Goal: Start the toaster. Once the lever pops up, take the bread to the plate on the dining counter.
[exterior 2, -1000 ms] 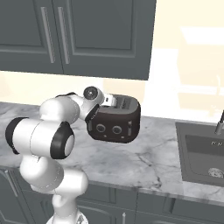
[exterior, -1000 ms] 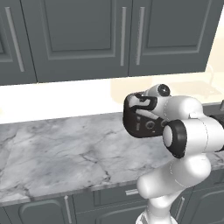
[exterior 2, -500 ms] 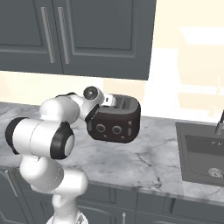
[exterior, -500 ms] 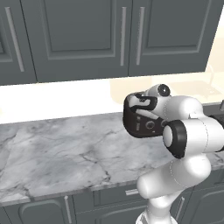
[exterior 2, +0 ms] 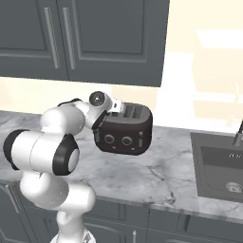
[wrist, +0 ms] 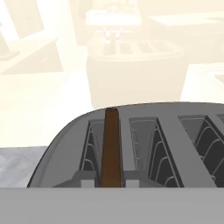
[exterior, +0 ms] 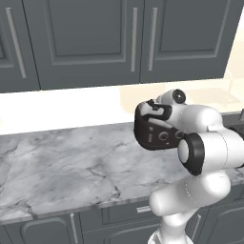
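One toaster [exterior: 155,133] stands on the marble worktop [exterior: 62,167], arm at its right. From the right side, the hand sits above its left end. Close up, the gripper [wrist: 111,177] is clamped on the bread [wrist: 111,144] (standing in the left slot); next, lift straight up.

Dark brown-black toaster [exterior 2: 124,129], dark brown bread [wrist: 111,148], grey-white veined marble tabletop [exterior: 62,167], dark grey cabinets [exterior: 95,40], white arm [exterior 2: 52,152].

Dark grey wall cabinets [exterior: 95,38] with long metal handles hang above a grey-veined marble worktop [exterior: 66,167]. A pale cream wall [exterior 2: 204,61] rises behind, and a dark sink [exterior 2: 220,166] sits inset.
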